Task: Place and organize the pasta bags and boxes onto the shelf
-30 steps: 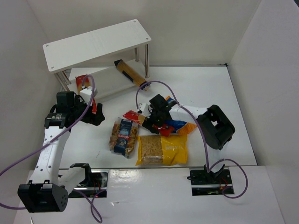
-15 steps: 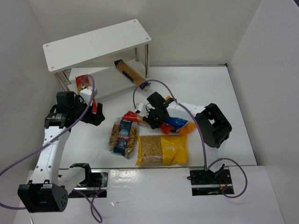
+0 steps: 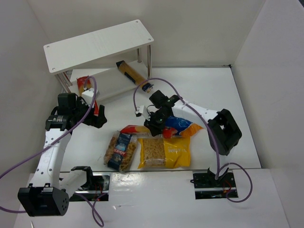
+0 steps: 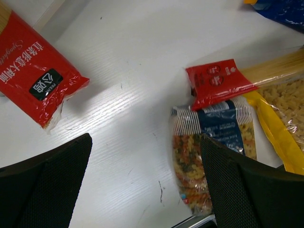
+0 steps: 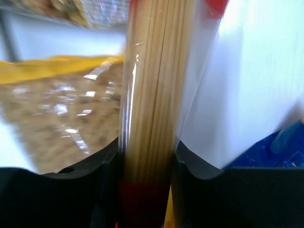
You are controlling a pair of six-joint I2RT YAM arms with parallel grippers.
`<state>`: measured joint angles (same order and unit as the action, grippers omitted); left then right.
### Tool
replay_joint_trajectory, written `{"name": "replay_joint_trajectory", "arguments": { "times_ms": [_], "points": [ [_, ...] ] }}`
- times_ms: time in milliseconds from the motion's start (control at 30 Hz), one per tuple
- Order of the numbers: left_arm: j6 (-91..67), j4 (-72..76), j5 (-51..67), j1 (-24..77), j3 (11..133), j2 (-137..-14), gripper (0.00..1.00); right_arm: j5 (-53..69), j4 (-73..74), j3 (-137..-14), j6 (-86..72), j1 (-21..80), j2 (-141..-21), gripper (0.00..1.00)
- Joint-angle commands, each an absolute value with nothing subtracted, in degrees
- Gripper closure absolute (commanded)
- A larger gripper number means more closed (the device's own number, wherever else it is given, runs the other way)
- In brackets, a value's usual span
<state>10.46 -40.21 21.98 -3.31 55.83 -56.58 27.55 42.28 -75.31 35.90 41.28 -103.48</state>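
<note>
Clear bag slid toward table edge; right pincer grips spaghetti.

overhead looks down; wrists close in — all share spaghetti packet

Bare table right of the shelf; tan box diagonal across its lower tier's right end.

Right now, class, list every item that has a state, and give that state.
left gripper: open, empty.
right gripper: shut on spaghetti packet.
second spaghetti packet: lying free, ungripped.
tan box: lying on shelf's lower board.
yellow bag: flat on table.
clear bag: flat on table.
blue-orange bag: lying on table.
</note>
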Motion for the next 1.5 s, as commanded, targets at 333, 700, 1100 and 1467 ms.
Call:
{"name": "replay_joint_trajectory", "arguments": {
  "times_ms": [333, 700, 1100, 1467],
  "points": [
    [18.5, -37.6, 32.4, 2.8, 53.8, -48.0, 0.00, 46.1, 47.3, -80.9, 36.7, 38.0, -94.7, 1.00],
    [32.1, -34.8, 33.2, 16.4, 50.4, -50.8, 0.00, 55.4, 53.9, -87.2, 39.2, 32.6, -93.4, 1.00],
    [37.6, -22.9, 36.1, 19.4, 45.4, -52.0, 0.00, 63.6, 58.4, -88.8, 42.1, 32.6, -90.7, 1.00],
    [38.1, -25.2, 46.8, 21.7, 49.5, -57.8, 0.00, 66.5, 62.5, -93.4, 45.2, 33.1, -95.0, 1.00]
  ]
}}
